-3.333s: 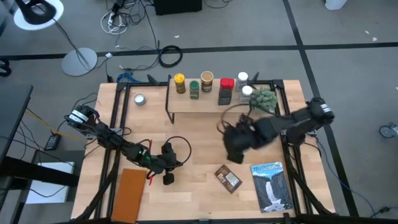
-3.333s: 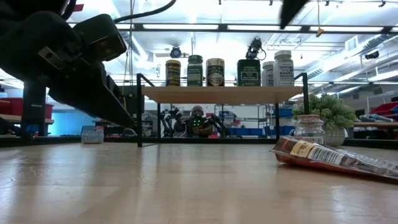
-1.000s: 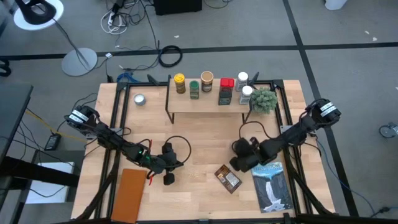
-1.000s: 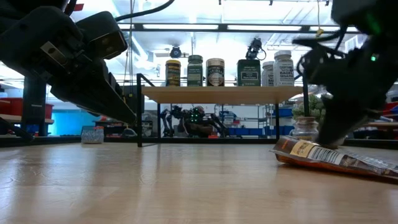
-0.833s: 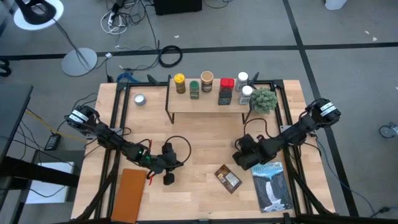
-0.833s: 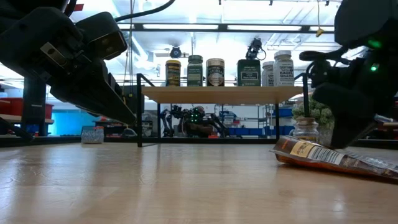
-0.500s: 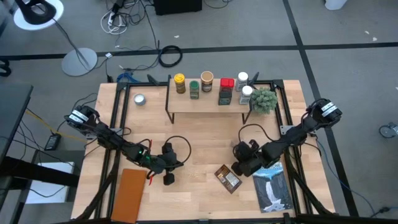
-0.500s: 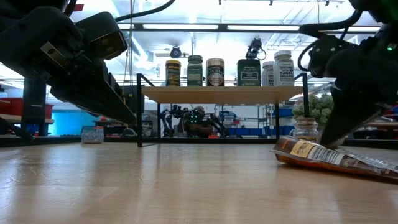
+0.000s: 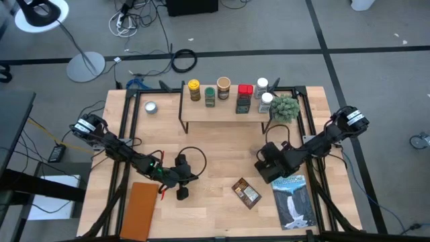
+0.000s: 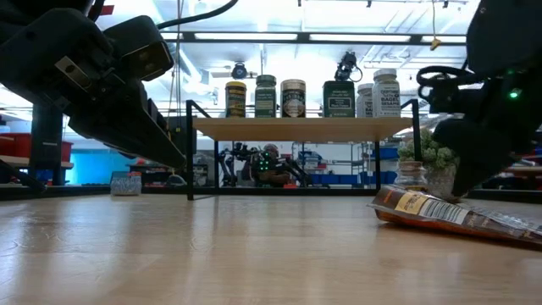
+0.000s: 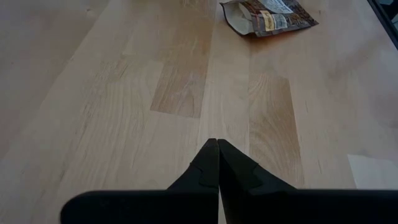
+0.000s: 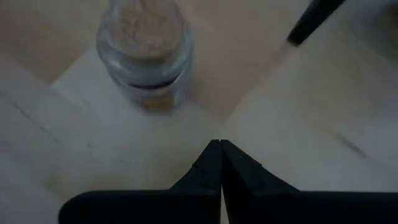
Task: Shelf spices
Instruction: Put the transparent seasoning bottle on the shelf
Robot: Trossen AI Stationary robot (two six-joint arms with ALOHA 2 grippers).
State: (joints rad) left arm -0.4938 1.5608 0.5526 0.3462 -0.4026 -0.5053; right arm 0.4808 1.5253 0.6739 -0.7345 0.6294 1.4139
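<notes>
Six spice jars up on the shelf, packet on the table

High view: shelf (image 9: 222, 114) upper centre, brown packet (image 9: 246, 193) lower centre, right gripper (image 9: 267, 163) beside it.
Low view: jars (image 10: 293, 98) line the plank.
Wrist views: left gripper (image 11: 218, 163) and right both pinched together, empty; glass jar (image 12: 145, 56) upper left.

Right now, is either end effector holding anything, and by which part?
Nothing is held. The left end effector and the right end effector are both shut on nothing above the light wooden table.
</notes>
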